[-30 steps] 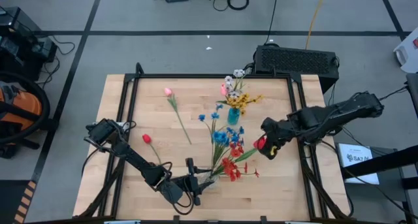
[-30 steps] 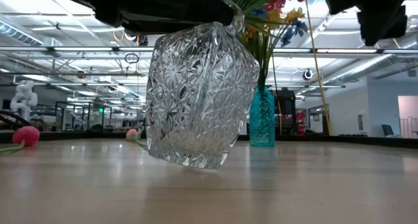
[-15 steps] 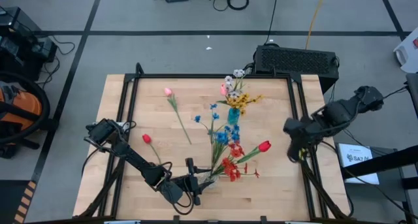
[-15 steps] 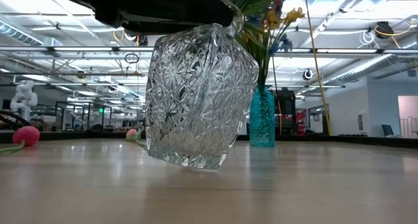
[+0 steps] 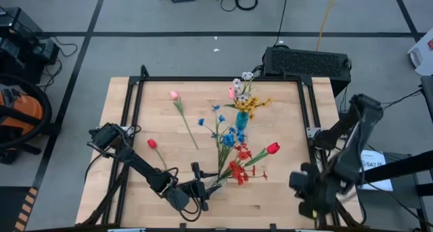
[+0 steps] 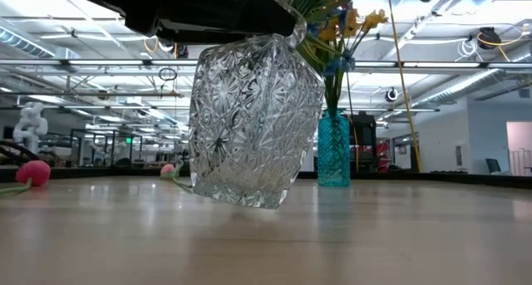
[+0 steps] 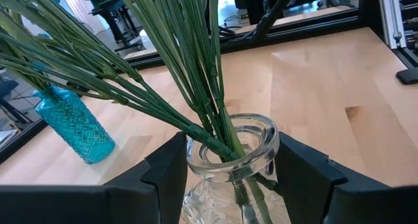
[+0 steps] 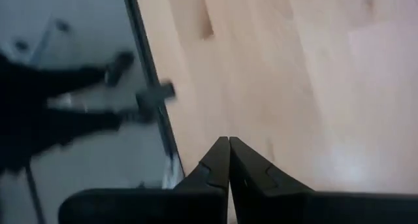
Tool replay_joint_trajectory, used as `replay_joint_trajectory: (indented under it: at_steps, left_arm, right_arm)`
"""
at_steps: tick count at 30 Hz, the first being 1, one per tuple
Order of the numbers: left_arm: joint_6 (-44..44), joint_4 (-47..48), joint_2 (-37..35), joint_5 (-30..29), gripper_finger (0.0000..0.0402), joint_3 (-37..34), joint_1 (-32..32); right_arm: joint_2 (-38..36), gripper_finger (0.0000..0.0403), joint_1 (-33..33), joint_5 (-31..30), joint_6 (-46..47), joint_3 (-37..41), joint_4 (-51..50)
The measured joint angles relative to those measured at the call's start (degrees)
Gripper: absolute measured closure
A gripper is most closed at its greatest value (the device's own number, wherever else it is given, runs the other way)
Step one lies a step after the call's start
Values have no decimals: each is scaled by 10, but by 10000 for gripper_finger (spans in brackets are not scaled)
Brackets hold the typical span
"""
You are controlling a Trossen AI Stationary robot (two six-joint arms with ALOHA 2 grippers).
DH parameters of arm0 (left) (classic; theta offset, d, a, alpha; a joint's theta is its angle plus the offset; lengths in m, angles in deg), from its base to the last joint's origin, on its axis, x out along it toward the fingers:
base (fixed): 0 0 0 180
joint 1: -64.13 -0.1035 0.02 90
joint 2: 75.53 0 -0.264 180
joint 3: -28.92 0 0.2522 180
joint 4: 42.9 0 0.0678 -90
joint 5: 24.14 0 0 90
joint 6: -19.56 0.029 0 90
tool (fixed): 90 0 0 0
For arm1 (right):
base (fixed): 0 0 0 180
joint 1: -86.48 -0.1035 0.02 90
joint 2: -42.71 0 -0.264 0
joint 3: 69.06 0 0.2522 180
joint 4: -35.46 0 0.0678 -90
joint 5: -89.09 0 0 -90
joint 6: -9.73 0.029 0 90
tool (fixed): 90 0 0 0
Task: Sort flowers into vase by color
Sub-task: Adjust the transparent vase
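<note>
My left gripper [image 5: 205,189] is at the table's near edge, shut on a clear cut-glass vase [image 6: 253,119]. That vase holds green-stemmed flowers: red clusters [image 5: 238,172], blue sprays [image 5: 229,138] and a red tulip [image 5: 273,149]. A turquoise vase [image 5: 241,119] stands upright mid-table with yellow, white and pink blooms [image 5: 249,103]. A pink tulip [image 5: 174,95] and a second red tulip [image 5: 151,143] lie flat on the wood. My right gripper [image 8: 228,145] is shut and holds nothing; it hangs over the table's near right corner [image 5: 308,191]. My left gripper pinches the clear vase's neck [image 7: 232,152], just under the rim, between its two fingers [image 7: 166,175], one on each side. The fingers come in about level from the table's left. The vase is tilted and its base [image 6: 241,203] is off the table.
A black frame rail [image 5: 312,134] runs along the table's right side. A black box [image 5: 308,61] sits beyond the far right corner. Bare wood lies between the vases and the right rail [image 5: 287,124].
My right gripper has let go of the red tulip, which stays leaning out of the clear vase's bunch. The right arm then swung away toward the table's right edge and on to the near right corner. The left gripper has kept the vase in place.
</note>
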Motion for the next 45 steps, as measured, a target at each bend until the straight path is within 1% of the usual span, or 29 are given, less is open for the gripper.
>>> replay_joint_trajectory:
  at_steps: [2,5,7,10,12,14,16,19,25,27,31,33,36,38,41,43,45]
  left_arm:
    - [0,0,0,-1,203,0,0]
    - [-1,-1,0,-3,203,0,0]
    - [-1,-2,0,-4,203,0,0]
    - [-1,-6,0,-4,203,0,0]
    - [-2,-7,0,-4,203,0,0]
    - [-2,-7,0,-4,203,0,0]
    - [-2,-7,0,-4,203,0,0]
    - [-2,-7,0,-4,203,0,0]
    - [-2,-7,-1,-4,203,0,0]
    - [-2,-7,-1,-4,203,0,0]
    - [-2,-7,-1,-4,203,0,0]
    - [-2,-7,-1,-4,203,0,0]
    - [3,-8,-1,-5,203,0,-4]
    - [3,-12,-1,-6,203,0,-11]
    - [3,-22,-1,-5,203,0,-22]
    - [4,-20,-1,10,203,0,-28]
    - [4,-18,-1,25,203,-1,-30]
  right_arm:
    - [25,403,-29,-79,32,20,64]
    - [62,403,-55,-246,90,52,157]
    - [94,403,-57,-338,121,75,209]
    - [140,403,-46,-425,167,100,277]
    - [174,403,-30,-457,185,110,323]
    - [206,402,-11,-480,184,111,353]
    - [226,395,11,-486,175,111,394]
    - [249,371,43,-487,138,110,452]
    - [271,290,84,-491,-2,110,576]
    - [274,260,92,-504,-32,110,594]
    - [275,205,108,-549,-51,110,597]
    - [275,183,123,-550,-47,110,597]
    - [275,160,152,-546,-63,110,599]
    - [275,153,171,-530,-78,110,619]
    - [275,150,192,-448,-145,110,675]
    - [275,149,198,-413,-184,112,696]
    - [275,149,200,-403,-197,112,703]
